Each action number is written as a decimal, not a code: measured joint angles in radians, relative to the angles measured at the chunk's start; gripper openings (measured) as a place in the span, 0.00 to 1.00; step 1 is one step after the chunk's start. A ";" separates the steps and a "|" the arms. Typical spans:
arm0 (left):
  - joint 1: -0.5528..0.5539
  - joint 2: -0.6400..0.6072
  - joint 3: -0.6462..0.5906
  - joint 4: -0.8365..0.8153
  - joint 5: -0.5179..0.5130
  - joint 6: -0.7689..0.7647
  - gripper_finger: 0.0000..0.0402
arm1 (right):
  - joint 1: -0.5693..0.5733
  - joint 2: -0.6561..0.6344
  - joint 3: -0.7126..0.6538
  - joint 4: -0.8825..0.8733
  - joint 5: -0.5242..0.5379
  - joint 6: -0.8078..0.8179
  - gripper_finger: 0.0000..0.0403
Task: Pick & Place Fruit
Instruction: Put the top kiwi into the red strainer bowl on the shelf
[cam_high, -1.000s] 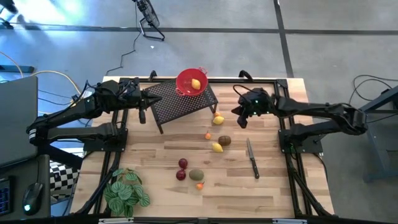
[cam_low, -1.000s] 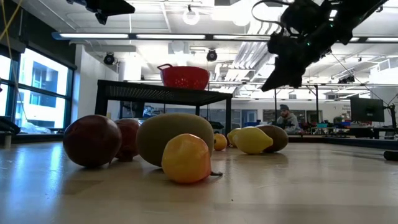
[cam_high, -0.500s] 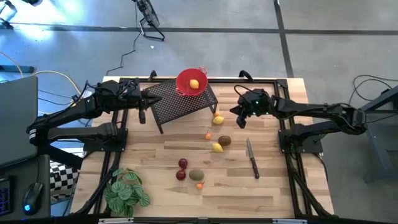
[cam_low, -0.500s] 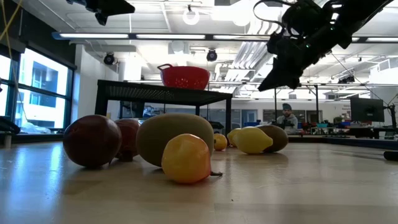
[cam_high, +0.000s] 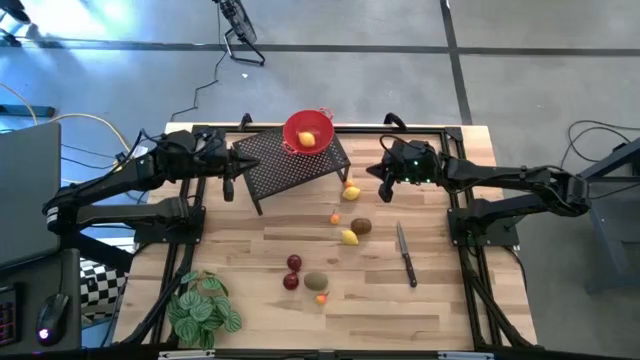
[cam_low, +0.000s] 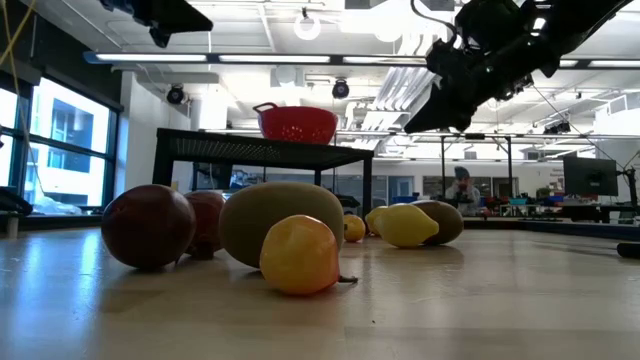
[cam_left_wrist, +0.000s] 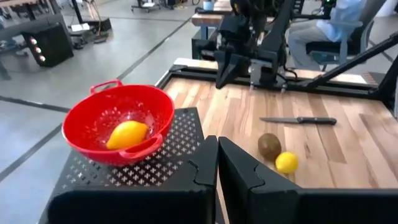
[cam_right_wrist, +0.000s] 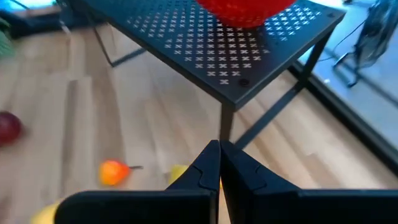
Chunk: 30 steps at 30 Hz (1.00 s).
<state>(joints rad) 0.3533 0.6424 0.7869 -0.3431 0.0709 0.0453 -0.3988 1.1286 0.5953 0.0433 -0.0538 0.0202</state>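
Observation:
A red mesh bowl stands on a black perforated stand and holds one yellow lemon. On the wooden table lie a lemon, a brown oval, another yellow piece, two dark red balls, an olive-green oval and tiny orange ones. My left gripper is shut and hangs over the stand's left end. My right gripper is shut and in the air right of the stand, above the table.
A knife lies on the table's right part, blade toward the far edge. A green leafy plant sits at the near left corner. Bare wood shows between the fruit and the near edge. A person sits in the room beyond the table.
My right gripper has risen a little and drawn toward the far edge, tipping more level. The lemon in the red bowl has rolled slightly to the left inside it.

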 joint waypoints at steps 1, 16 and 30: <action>0.000 0.003 -0.009 0.020 -0.003 -0.003 0.02 | 0.000 0.000 0.000 0.000 0.015 -0.014 0.01; 0.000 0.003 -0.187 0.257 0.006 -0.030 0.02 | 0.003 0.000 0.000 0.029 0.099 0.019 0.01; 0.000 0.001 -0.188 0.259 0.008 -0.024 0.02 | 0.239 0.010 0.154 -0.291 0.137 -0.013 0.01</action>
<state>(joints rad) 0.3531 0.6437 0.5991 -0.0846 0.0789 0.0208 -0.1600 1.1381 0.7490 -0.2472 0.0836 0.0072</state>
